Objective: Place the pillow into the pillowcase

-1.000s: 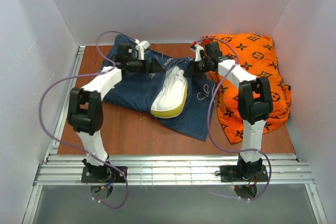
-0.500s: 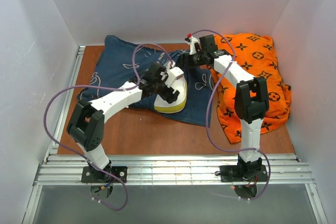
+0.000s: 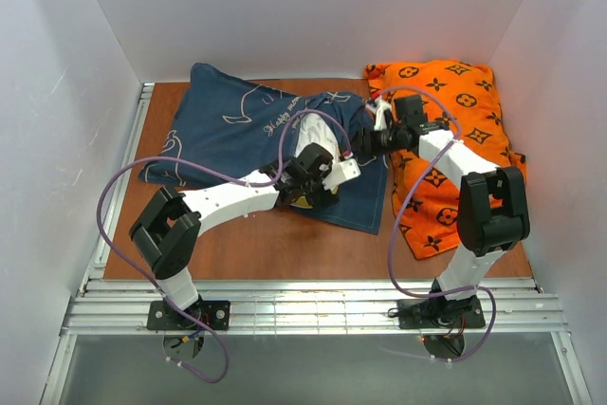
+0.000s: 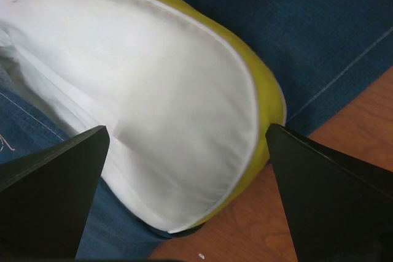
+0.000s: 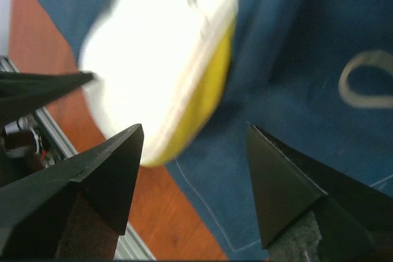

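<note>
Straddling the near, yellow-banded end of the pillow [image 4: 172, 90], the left gripper [image 4: 184, 128] stands wide open and empty. The pillow lies on the pillowcase [image 3: 228, 125], long axis running near to far. Just beyond, to the right, the right gripper [image 5: 194, 127] hangs with jaws apart, holding nothing; the left arm looks better placed.

smooth white cloth pillow [image 4: 172, 102], matt navy cloth pillowcase [image 3: 228, 125], wood-look table [image 3: 247, 246].

pillow [image 3: 321, 142]: mostly hidden under left arm [image 3: 232, 198] | right wrist view: blurred
</note>
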You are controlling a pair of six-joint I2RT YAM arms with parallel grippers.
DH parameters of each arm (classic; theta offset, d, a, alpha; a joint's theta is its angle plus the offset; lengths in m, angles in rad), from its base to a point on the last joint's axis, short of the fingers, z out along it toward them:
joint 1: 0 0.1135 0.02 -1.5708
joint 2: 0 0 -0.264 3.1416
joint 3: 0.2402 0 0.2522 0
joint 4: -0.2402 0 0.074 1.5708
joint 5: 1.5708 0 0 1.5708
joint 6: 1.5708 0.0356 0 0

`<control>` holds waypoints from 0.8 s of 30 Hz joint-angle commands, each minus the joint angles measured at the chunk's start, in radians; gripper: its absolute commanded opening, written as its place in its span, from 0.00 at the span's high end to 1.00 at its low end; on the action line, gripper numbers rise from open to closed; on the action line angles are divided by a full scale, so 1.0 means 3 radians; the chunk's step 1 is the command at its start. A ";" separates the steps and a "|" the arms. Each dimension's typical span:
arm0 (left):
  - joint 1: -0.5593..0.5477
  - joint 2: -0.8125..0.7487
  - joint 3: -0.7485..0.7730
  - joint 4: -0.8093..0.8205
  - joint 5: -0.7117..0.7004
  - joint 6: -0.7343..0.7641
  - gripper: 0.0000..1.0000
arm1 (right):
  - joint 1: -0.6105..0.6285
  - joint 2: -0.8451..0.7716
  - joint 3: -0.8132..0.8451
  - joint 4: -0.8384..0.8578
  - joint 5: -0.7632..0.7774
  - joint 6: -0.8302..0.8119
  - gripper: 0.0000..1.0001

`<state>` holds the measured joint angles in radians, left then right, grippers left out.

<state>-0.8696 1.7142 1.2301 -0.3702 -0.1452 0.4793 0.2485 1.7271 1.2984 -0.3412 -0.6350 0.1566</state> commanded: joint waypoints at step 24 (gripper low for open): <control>-0.0441 0.0253 -0.1150 0.2717 -0.1873 0.1502 0.02 | 0.0225 0.0506 -0.0636 -0.0192 0.0761 -0.0062 0.55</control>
<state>-1.0172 1.7847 0.8860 0.3031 -0.6418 0.8673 0.2886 1.8580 1.1149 -0.3603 -0.4801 0.1715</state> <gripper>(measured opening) 0.983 0.448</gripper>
